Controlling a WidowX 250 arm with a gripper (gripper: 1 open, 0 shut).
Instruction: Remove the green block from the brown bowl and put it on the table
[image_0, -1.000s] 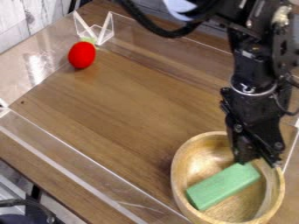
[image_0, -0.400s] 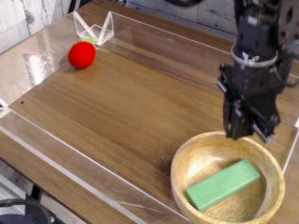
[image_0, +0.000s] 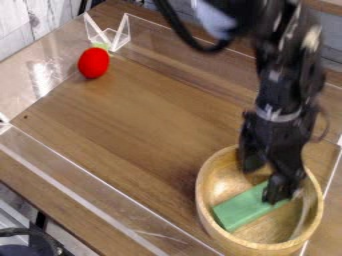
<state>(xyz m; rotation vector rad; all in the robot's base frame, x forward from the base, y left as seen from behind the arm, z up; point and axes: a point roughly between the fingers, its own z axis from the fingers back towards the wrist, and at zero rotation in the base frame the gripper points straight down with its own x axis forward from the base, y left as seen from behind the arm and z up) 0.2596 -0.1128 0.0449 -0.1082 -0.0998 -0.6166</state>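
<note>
Mint-green and flat, the block (image_0: 243, 210) lies inside the brown bowl (image_0: 297, 229) near the right end of the bench (image_0: 120, 120), propped by the wooden floor beneath it, while the tool (image_0: 265, 185) reaches in, spread apart, presumably to straddle it for lifting.

The moving pincer (image_0: 262, 180) and arm (image_0: 283, 85) look blurred.

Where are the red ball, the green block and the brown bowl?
Red ball (image_0: 94, 63): camera view, middle.
Green block (image_0: 242, 212): camera view, left part.
Brown bowl (image_0: 205, 206): camera view, left rim.
</note>
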